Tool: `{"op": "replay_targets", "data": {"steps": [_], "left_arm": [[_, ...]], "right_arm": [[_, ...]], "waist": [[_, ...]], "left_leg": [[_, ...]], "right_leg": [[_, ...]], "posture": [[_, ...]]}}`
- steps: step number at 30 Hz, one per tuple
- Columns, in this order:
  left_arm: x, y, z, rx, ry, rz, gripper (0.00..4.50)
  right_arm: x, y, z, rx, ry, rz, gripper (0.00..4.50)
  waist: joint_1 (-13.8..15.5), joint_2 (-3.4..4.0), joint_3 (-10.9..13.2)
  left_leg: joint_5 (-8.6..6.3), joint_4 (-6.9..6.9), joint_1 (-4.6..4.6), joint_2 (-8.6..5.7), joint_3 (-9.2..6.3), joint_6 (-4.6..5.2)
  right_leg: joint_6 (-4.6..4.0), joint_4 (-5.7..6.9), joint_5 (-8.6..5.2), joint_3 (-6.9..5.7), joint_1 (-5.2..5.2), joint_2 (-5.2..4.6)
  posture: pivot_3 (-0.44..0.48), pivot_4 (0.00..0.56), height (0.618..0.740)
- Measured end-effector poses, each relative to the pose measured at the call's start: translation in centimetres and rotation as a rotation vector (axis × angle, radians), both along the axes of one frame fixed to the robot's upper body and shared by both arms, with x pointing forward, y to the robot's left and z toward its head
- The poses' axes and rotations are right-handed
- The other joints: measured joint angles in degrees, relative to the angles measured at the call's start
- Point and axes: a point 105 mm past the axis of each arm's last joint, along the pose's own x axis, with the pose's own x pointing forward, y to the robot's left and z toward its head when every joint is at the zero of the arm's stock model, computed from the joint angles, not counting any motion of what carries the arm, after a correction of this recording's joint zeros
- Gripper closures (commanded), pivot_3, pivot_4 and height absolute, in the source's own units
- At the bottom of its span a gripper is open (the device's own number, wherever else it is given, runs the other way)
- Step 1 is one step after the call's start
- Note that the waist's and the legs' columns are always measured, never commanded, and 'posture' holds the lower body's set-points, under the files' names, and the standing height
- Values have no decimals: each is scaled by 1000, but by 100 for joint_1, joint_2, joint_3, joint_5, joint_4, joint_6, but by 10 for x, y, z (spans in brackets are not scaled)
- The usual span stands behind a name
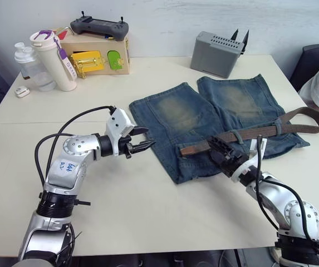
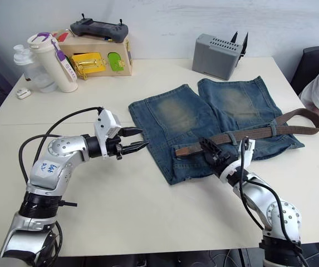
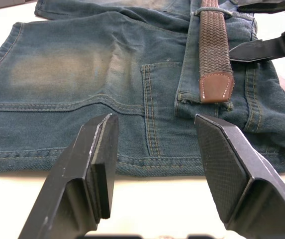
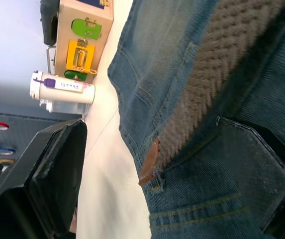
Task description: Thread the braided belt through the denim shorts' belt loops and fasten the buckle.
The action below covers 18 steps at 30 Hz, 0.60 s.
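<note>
Shorts: the denim shorts (image 1: 220, 119) lie flat near the table's (image 1: 148, 211) right edge, waistband toward the front edge.
Belt: the braided belt (image 1: 259, 132) runs along the waistband, under at least one belt loop (image 1: 238, 137); its tan tip (image 3: 216, 87) rests on top of another.
Left gripper (image 1: 142, 140): fingers spread, empty, beside the shorts.
Right gripper (image 1: 219, 149): fingers spread, over the strap, holding nothing.
Advice: pinch close behind the tip, keep it flat, feed it under the loop.
</note>
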Motion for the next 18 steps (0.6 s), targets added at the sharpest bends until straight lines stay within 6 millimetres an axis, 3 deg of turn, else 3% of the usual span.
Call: {"op": "replay_targets", "data": {"steps": [3,4,5,9,11,15,18], "left_arm": [[1,0,0,-1,-2,9,1788],[1,1,0,-1,-3,11,1788],[1,1,0,-2,-3,13,1788],[2,1,1,-3,-5,19,1788],[2,1,1,-4,-6,23,1788],[3,1,1,-4,-7,27,1788],[3,1,1,-5,-9,26,1788]], "right_arm": [[4,6,-7,-8,13,8,942],[5,7,-8,-8,16,8,1689],[6,8,-9,-8,17,7,1689],[9,11,-9,1,1,-4,3387],[11,3,1,33,-56,-36,4226],[12,-10,18,-33,-164,-80,4372],[14,-11,17,-98,-199,-99,4372]], "waist": [[4,0,0],[4,0,0],[4,0,0],[7,0,0],[6,0,0],[5,0,0],[4,0,0]], "left_leg": [[0,-3,-1,0,-1,0],[0,-3,-2,0,-1,0],[0,-3,-2,0,-1,0],[-1,-3,-3,-1,-1,1],[-1,-3,-3,-1,-1,2],[-1,-4,-3,-1,-1,2],[-1,-6,-3,-1,-1,1]], "right_leg": [[0,-1,0,0,-1,0],[0,-2,0,0,-1,0],[0,-3,0,0,-1,0],[0,-3,0,-1,-2,-2],[0,-3,0,-1,-2,-2],[0,-4,0,-1,-2,-2],[0,-5,0,-1,-2,-2]], "posture": [[0,150,736],[0,150,736],[0,150,736],[0,150,736],[0,150,736],[0,150,736],[0,150,736]]}}
